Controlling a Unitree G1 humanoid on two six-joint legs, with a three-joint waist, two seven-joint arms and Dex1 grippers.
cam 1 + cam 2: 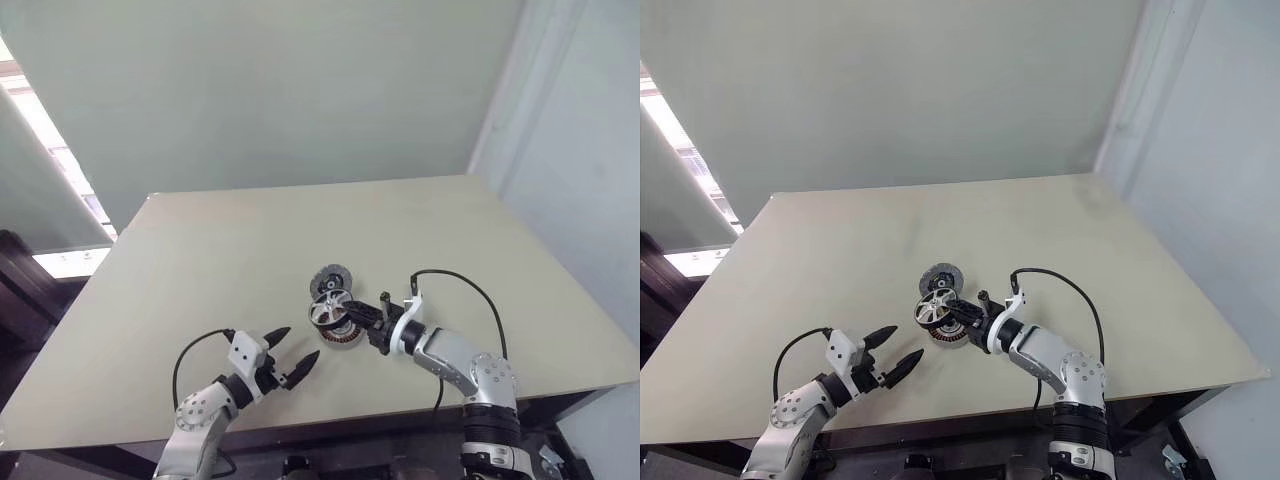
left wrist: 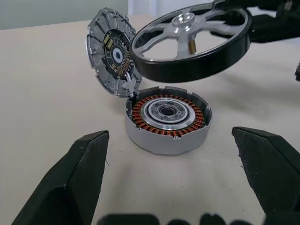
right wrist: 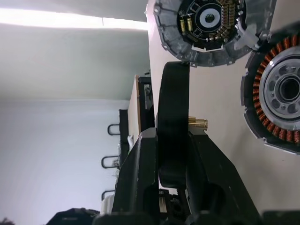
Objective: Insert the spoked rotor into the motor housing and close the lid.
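The motor housing lies flat on the table, its copper windings ringing a silvery centre. The lid stands tipped up at the housing's rim, its inner face with a dark centre showing. The spoked rotor, a dark ring with silvery spokes and a brass shaft, hangs tilted just above the housing. My right gripper is shut on the rotor's rim. My left gripper stands open on the near side of the housing, empty, its fingers apart from it.
The pale wooden table stretches wide around the parts. Its front edge runs close under both arms. A black cable loops up from my right wrist. A wall stands behind the table's far edge.
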